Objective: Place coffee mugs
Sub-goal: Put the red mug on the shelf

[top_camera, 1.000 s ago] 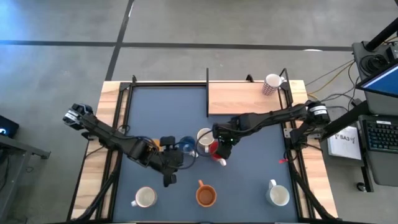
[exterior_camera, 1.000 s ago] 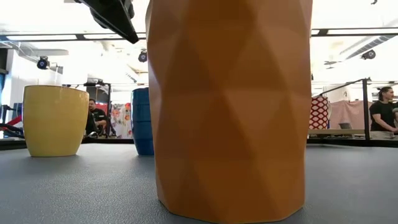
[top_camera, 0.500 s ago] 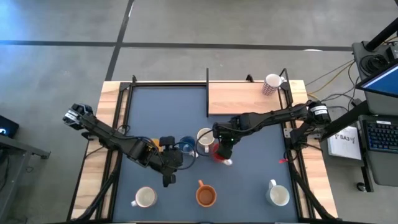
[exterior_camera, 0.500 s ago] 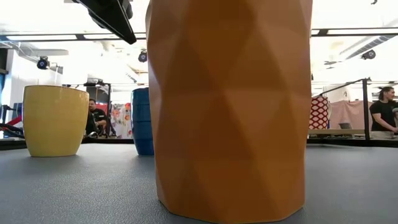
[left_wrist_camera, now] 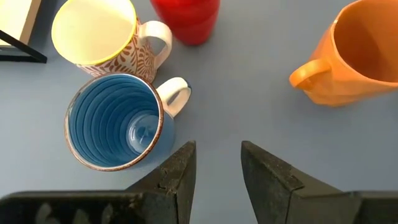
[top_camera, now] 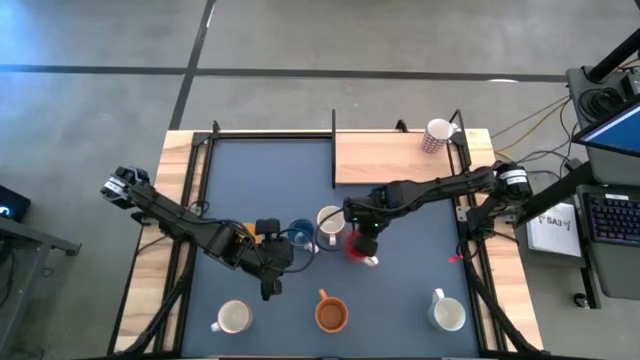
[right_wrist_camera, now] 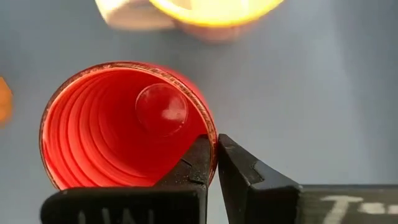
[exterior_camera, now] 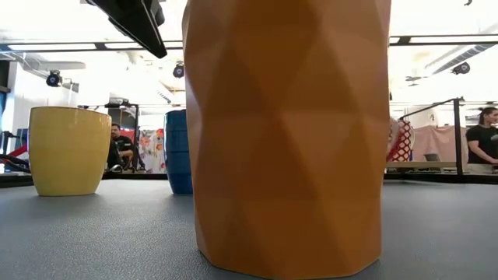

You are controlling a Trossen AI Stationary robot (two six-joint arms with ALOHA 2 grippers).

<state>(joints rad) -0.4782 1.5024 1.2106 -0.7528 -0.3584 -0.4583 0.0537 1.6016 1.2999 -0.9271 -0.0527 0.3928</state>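
The red mug [right_wrist_camera: 127,124], pinched at its rim by the right gripper [right_wrist_camera: 214,163], has been swung slightly near the table's centre; placement remains unfinished. The left gripper [left_wrist_camera: 214,171] hovers narrowly parted beside the blue mug [left_wrist_camera: 115,121].

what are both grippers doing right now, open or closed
Left gripper: open, holding nothing, just short of the blue mug.
Right gripper: closed on the red mug's rim.

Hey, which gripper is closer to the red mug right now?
Right. The right gripper pinches the red mug by its rim; the left gripper hangs farther off, beside the blue mug, fingers open.
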